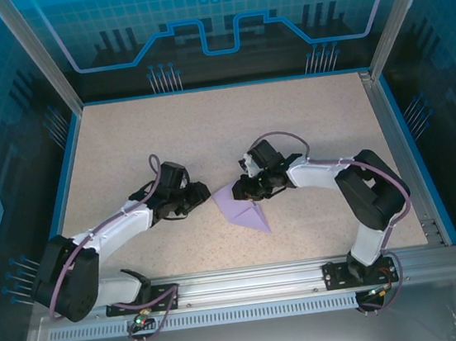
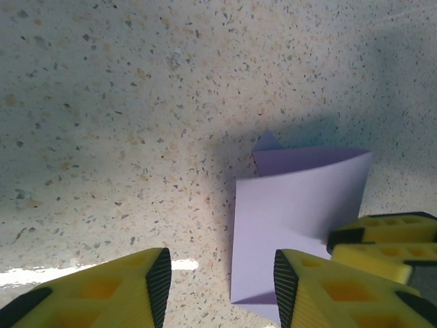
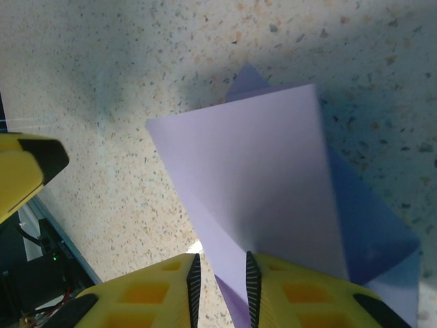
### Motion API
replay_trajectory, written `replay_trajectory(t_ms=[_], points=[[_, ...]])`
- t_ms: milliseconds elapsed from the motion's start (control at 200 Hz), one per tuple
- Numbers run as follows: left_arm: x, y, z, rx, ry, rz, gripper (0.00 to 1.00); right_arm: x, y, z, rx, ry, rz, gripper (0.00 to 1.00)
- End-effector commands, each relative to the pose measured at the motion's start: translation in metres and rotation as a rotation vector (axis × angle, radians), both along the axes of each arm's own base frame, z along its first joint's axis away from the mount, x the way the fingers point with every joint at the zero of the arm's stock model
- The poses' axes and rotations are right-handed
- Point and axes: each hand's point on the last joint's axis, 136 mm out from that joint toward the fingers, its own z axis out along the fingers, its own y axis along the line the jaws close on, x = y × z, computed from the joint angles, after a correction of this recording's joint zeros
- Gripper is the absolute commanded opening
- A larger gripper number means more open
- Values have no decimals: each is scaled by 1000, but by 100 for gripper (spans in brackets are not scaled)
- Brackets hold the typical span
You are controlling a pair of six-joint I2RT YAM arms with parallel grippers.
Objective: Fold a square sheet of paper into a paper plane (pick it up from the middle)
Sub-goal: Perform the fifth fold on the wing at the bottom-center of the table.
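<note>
The square sheet of paper (image 1: 241,209), pale purple and partly folded into a pointed shape, lies mid-table between my two grippers. My left gripper (image 1: 206,195) is open just left of it. In the left wrist view its jaws (image 2: 222,273) stand wide over the table, the paper's (image 2: 293,205) left edge just inside the right pad. My right gripper (image 1: 241,189) is at the paper's upper end. In the right wrist view its jaws (image 3: 220,273) are narrow around a raised flap of the paper (image 3: 259,178). The flap lies against the right pad, with a gap at the left pad.
The speckled tabletop (image 1: 207,131) has a blue rim and glass walls around it. A metal rail (image 1: 242,285) runs along the near edge. A right-gripper finger (image 2: 382,236) shows in the left wrist view, and a left-gripper finger (image 3: 27,167) in the right wrist view.
</note>
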Motion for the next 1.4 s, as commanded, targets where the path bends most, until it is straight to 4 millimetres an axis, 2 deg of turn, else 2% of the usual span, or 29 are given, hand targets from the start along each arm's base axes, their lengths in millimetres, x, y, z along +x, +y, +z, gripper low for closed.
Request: replay_trajectory(t_ms=[0, 250, 265, 300, 450, 590, 890, 1045, 1070, 1395], points=[[8, -9, 11, -38, -17, -20, 48, 10, 0, -8, 34, 20, -32, 27], [8, -12, 7, -38, -2, -37, 48, 19, -15, -39, -5, 59, -168, 27], [8, -13, 6, -39, -1, -38, 48, 13, -20, -47, -18, 77, -179, 27], [8, -13, 6, -41, 1, -40, 48, 12, -21, -52, -17, 90, -204, 27], [8, -15, 5, -49, 2, -44, 48, 13, -27, -64, -27, 97, -293, 27], [9, -17, 7, -57, -5, -53, 48, 14, -29, -63, -56, 88, -318, 28], [5, -17, 15, -68, -24, -67, 48, 9, -22, -48, -144, 43, -282, 29], [0, -15, 12, -51, -3, -78, 48, -1, -23, -55, -178, 68, -265, 29], [-1, -15, 11, -48, 5, -78, 47, 7, -16, -47, -160, 53, -266, 29], [-3, -12, 6, -31, 29, -73, 47, 5, -19, -42, -178, 48, -261, 29]])
